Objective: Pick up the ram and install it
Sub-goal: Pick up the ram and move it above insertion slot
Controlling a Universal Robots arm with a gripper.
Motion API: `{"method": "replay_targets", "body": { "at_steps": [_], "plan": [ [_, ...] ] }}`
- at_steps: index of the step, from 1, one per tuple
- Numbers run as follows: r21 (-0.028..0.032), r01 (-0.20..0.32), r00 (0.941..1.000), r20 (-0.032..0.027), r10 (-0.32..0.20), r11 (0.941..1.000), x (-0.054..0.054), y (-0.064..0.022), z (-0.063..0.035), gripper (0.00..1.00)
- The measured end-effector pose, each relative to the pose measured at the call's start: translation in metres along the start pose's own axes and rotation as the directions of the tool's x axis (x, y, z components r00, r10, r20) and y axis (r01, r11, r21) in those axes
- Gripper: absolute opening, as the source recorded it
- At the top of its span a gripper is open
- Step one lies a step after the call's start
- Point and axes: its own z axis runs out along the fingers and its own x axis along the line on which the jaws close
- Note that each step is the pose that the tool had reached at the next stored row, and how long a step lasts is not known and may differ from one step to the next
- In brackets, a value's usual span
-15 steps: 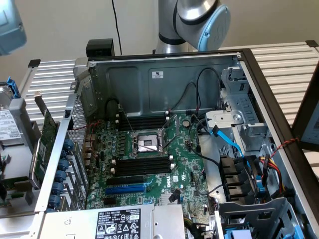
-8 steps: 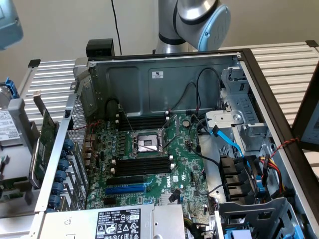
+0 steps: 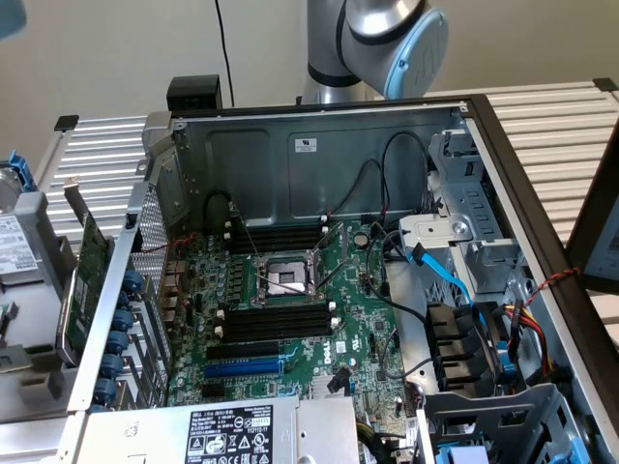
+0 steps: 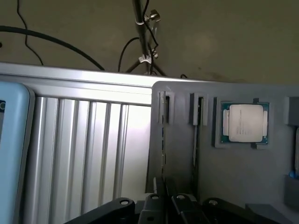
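Note:
In the wrist view the ram stands on edge in a narrow slot of a grey holder block, so I see only its thin green edge. My gripper sits right over the near end of that stick, its two black fingers drawn close together on either side of it. A second stick stands in the neighbouring slot. In the exterior view the open computer case shows the green motherboard with long black memory slots below the processor socket and more slots above it.
A processor chip lies in a recess of the holder. The robot arm rises behind the case's back wall. A green expansion card leans outside the case at the exterior view's left. Cables and drive cages crowd the exterior view's right.

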Motion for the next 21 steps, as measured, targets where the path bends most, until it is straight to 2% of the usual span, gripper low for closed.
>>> {"method": "replay_targets", "body": {
  "at_steps": [4, 8, 12, 21],
  "plan": [
    [0.0001, 0.000, 1.0000, 0.0000, 0.000, 1.0000, 0.001, -0.0002, -0.0182, 0.13],
    [-0.0002, 0.000, 1.0000, 0.0000, 0.000, 1.0000, 0.003, -0.0048, -0.0362, 0.13],
    [-0.0019, 0.000, 1.0000, 0.0001, 0.000, 1.0000, 0.008, -0.0177, -0.0544, 0.13],
    [-0.0059, 0.000, 1.0000, 0.0006, 0.000, 1.0000, 0.023, -0.0527, -0.0948, 0.13]
  ]
}}
